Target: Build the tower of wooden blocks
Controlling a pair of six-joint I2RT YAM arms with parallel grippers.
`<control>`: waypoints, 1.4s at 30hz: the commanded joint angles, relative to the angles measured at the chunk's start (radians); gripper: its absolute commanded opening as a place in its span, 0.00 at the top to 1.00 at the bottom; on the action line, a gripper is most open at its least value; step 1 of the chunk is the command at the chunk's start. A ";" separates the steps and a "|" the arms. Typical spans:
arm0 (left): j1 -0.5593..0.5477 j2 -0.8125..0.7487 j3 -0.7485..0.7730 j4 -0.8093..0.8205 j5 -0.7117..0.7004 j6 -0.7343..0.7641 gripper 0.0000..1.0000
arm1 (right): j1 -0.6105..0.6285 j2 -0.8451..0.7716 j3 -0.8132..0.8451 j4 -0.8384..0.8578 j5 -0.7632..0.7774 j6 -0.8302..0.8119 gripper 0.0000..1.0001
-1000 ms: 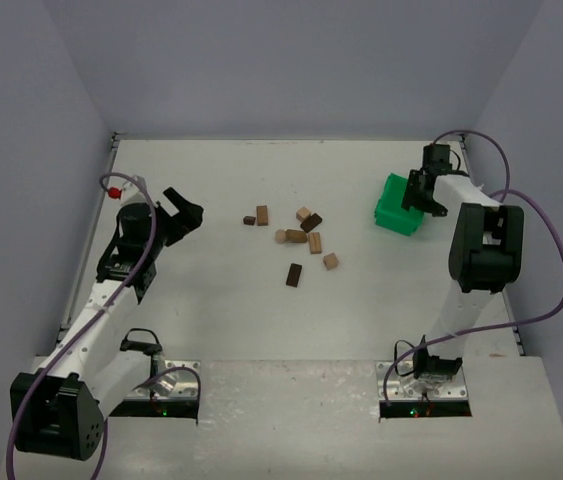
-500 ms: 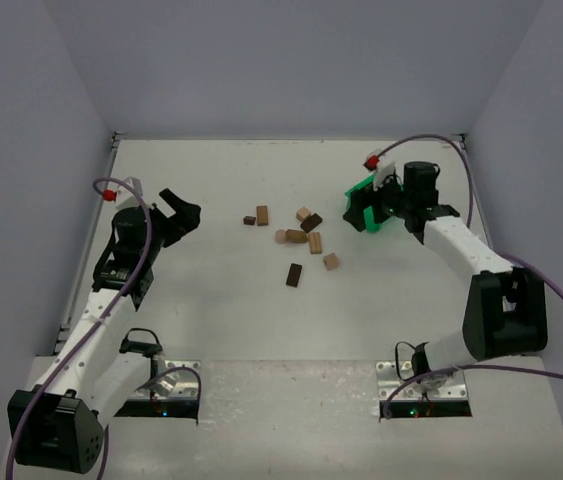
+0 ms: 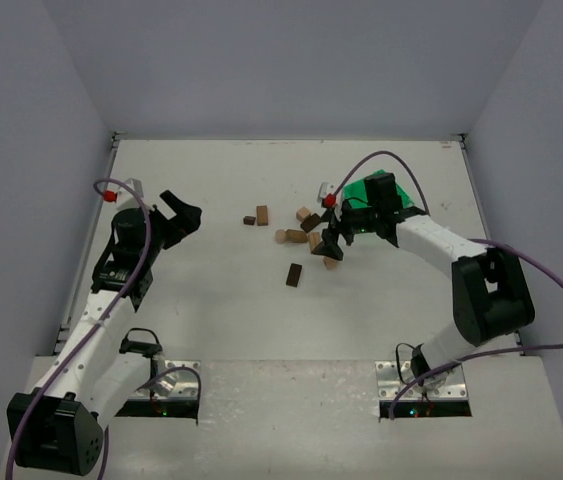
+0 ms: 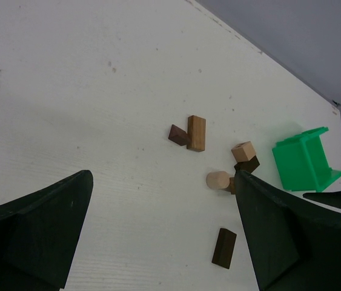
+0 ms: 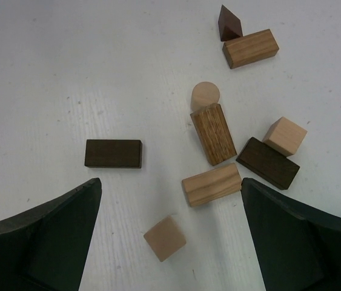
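Note:
The wood blocks lie loose and flat on the white table (image 3: pixel 221 300), not as a tower. In the right wrist view I see a dark rectangular block (image 5: pixel 113 153), a tan cube (image 5: pixel 165 238), a light rectangular block (image 5: pixel 211 184), an oak-brown block (image 5: pixel 214 133) and a short cylinder (image 5: pixel 205 95). My right gripper (image 5: pixel 170 182) hovers open above the tan cube (image 3: pixel 331 262), its jaws wide and nothing between them. My left gripper (image 3: pixel 183 215) stands open to the left of the cluster, well apart from it, and empty in its wrist view (image 4: pixel 163 176).
A green bin (image 3: pixel 381 190) sits behind the right arm, standing upright. A tan block (image 3: pixel 262 214) and a small dark piece (image 3: pixel 248 220) lie left of the cluster. Grey walls enclose the table.
My right arm has swung left from the green bin to above the blocks, and its jaws have opened wider. The left arm has barely moved.

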State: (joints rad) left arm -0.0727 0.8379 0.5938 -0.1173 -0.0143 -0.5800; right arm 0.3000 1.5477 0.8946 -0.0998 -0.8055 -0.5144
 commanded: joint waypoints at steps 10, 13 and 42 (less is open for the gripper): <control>-0.001 0.020 0.008 0.027 -0.002 0.008 0.00 | 0.094 0.150 0.118 0.003 0.117 -0.079 0.08; -0.001 0.017 0.007 0.028 -0.013 0.010 0.00 | 0.095 0.198 0.184 -0.051 0.090 -0.082 0.11; -0.001 0.060 -0.014 0.081 0.031 0.016 0.00 | 0.119 0.262 0.239 -0.034 0.149 -0.139 0.17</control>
State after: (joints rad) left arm -0.0727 0.8835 0.5799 -0.0896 0.0028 -0.5755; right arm 0.4073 1.7806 1.0672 -0.1346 -0.6584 -0.6096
